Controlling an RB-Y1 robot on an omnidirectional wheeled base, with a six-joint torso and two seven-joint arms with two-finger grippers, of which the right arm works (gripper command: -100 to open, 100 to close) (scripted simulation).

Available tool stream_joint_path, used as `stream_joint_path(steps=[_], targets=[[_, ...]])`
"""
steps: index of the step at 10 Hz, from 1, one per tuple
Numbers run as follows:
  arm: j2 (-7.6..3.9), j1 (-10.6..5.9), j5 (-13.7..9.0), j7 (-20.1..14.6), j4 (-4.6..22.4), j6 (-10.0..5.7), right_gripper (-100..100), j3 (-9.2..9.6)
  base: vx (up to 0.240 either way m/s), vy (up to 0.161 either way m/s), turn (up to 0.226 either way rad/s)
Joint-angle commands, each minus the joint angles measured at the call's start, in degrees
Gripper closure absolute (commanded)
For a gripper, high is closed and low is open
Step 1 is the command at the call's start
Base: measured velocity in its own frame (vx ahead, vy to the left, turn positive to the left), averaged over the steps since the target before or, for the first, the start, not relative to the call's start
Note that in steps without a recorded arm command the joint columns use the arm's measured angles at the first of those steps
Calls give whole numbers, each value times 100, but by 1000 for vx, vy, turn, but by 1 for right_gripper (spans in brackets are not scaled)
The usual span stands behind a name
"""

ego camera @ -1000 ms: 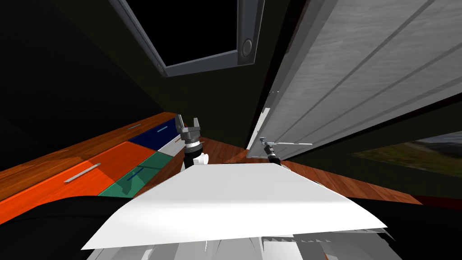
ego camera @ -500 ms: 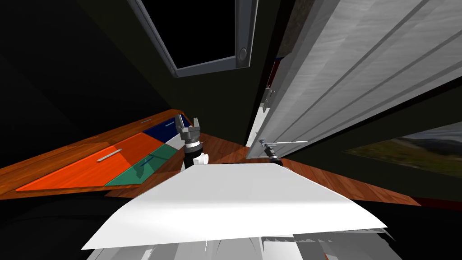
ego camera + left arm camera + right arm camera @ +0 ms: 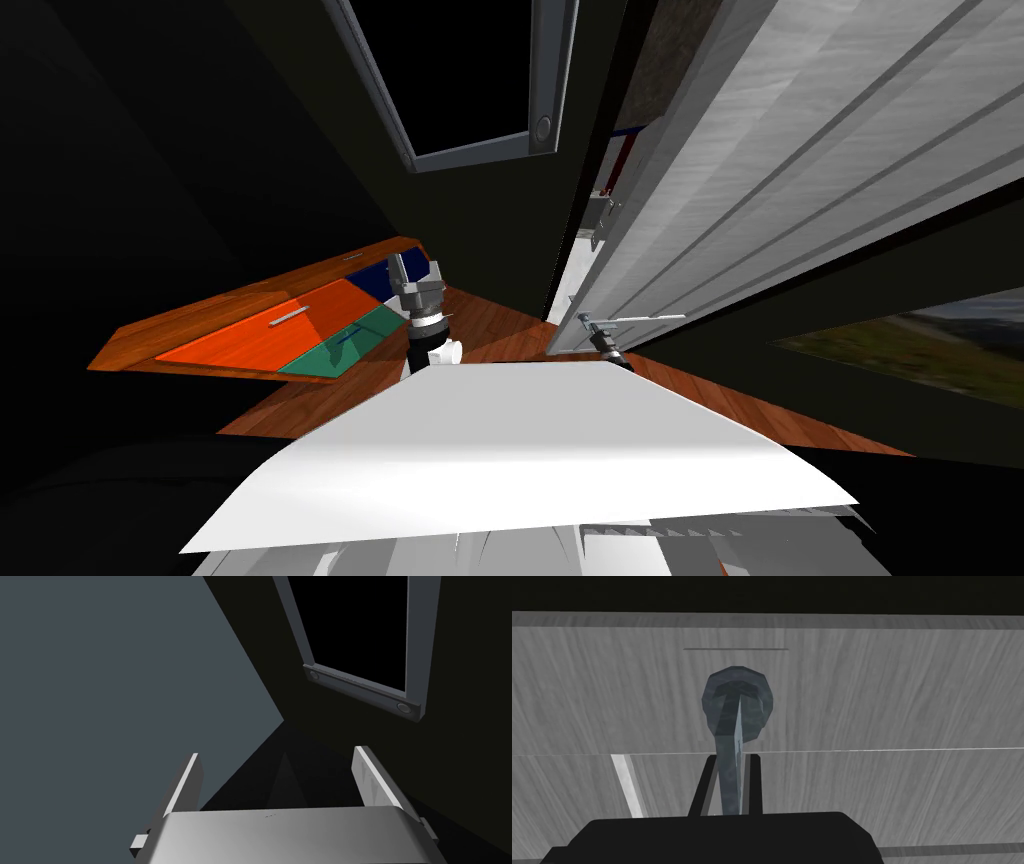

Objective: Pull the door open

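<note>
A light grey panelled door (image 3: 800, 160) stands ajar at my right, with a gap along its free edge by the dark frame. My right gripper (image 3: 590, 325) is at the door's lower edge. In the right wrist view that gripper (image 3: 730, 786) is shut on the dark grey lever handle (image 3: 732, 741), whose round base (image 3: 737, 701) sits on the grey door face (image 3: 887, 701). My left gripper (image 3: 416, 277) hangs off to the left of the door, open, with nothing between its fingers (image 3: 375, 778).
A low wooden cabinet (image 3: 250, 335) with orange, green and blue fronts stands at my left on the wooden floor (image 3: 500, 335). A grey-framed dark opening (image 3: 470, 80) is in the dark wall ahead. A picture (image 3: 920, 340) hangs at the right.
The door has swung further toward me, widening the gap at its edge. The whole view has shifted: the cabinet and the framed opening have slid, so I have moved back or turned.
</note>
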Motion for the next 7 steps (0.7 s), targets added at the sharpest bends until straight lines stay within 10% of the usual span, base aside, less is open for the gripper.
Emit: stream_joint_path(steps=[1, 7], targets=[[-68, 136, -2, -63, 41, -199, 100, 15, -167, -69, 204], [-206, 339, -8, -186, 198, -604, 100, 44, -87, -39, 99]])
